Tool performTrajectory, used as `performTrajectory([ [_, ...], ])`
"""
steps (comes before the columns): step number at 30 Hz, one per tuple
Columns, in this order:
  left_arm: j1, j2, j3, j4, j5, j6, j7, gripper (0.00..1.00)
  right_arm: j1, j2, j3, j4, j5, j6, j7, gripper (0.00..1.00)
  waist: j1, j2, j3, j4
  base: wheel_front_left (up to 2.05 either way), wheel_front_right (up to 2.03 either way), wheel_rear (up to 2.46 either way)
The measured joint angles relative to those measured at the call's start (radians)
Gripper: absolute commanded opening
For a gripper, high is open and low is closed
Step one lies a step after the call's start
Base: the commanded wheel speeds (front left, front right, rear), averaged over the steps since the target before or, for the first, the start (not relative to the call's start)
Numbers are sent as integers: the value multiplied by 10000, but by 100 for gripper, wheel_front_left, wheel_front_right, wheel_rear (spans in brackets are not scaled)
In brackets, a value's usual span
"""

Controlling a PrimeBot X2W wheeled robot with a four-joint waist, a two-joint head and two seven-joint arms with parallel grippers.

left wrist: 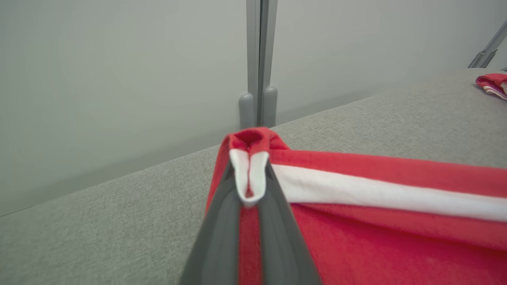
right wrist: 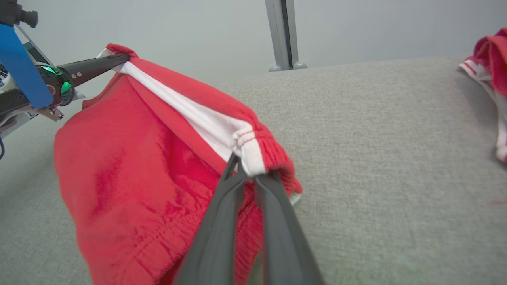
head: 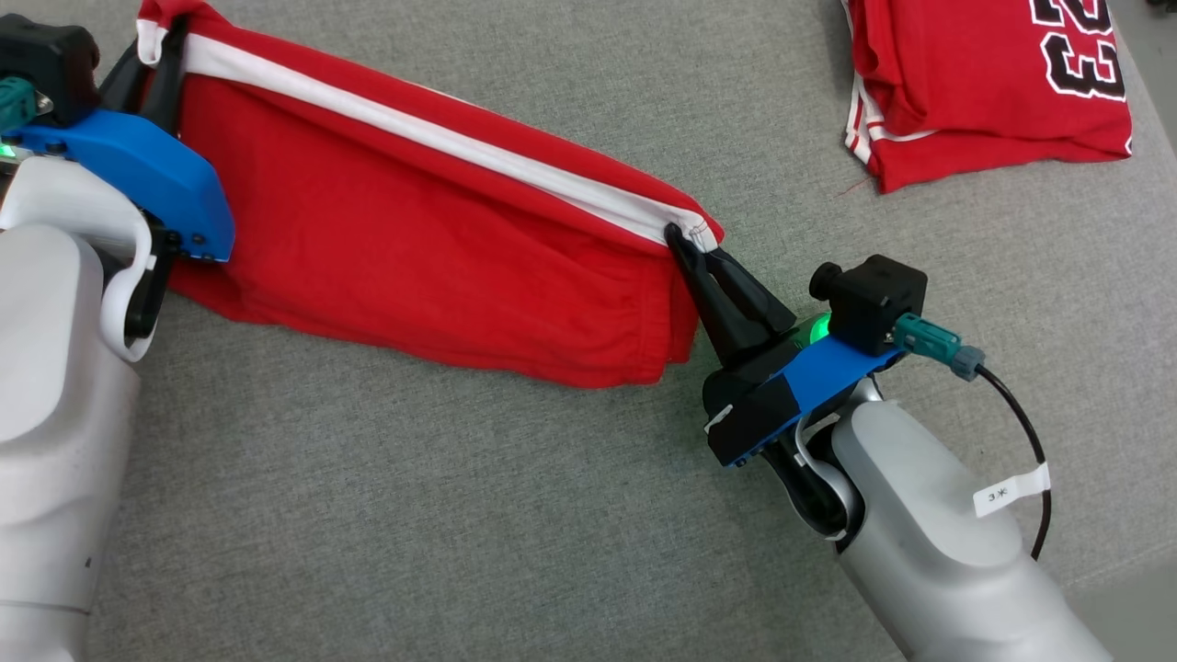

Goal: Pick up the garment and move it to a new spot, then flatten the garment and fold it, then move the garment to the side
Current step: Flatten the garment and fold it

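Observation:
The garment (head: 405,239) is red with a white stripe along its upper edge, folded lengthwise and stretched between both grippers, its lower part resting on the grey surface. My left gripper (head: 158,57) is shut on the garment's left corner at the top left; in the left wrist view its fingertips pinch the white band of the garment (left wrist: 356,237) at the left gripper (left wrist: 248,190). My right gripper (head: 685,241) is shut on the right corner; the right wrist view shows the right gripper (right wrist: 247,172) clamping the white hem of the garment (right wrist: 130,166), and the left gripper (right wrist: 122,58) at the far corner.
A second red garment (head: 988,78) with black and white numerals lies folded at the top right; it also appears as the red garment (left wrist: 493,84) and the red garment (right wrist: 489,67). A grey fabric surface (head: 515,515) lies under everything. A grey wall and post (left wrist: 257,63) stand behind.

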Motion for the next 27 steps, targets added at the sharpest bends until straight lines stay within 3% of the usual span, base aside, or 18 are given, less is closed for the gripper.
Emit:
performTrajectory([
  [1,-68,-2,-63,138,10,0,-81,100,-4,6,15,25,-21,0,-2,40,0,0,-8,2,0,0,0],
  [2,-121,-2,-90,276,6,0,-176,100,-16,23,31,23,-27,0,-8,100,-1,0,-26,3,0,0,0],
  [10,-221,35,-504,706,-345,0,-945,100,507,-63,-520,-690,-428,-4,-13,100,-2,-1,-517,189,0,0,0],
  [17,115,199,-694,892,-988,0,-1204,100,2504,-251,-1699,-2334,-1296,-4,-15,100,-3,-2,-1041,262,0,0,0],
  [22,413,443,-1091,1112,-1312,0,-784,100,4043,-10,-2357,-3457,-2128,-4,-21,100,-4,-3,-1183,82,0,0,0],
  [27,678,569,-1425,1358,-1450,0,-165,100,4414,221,-2497,-3814,-2393,-4,-21,100,-2,-3,-1191,-78,0,0,0],
])
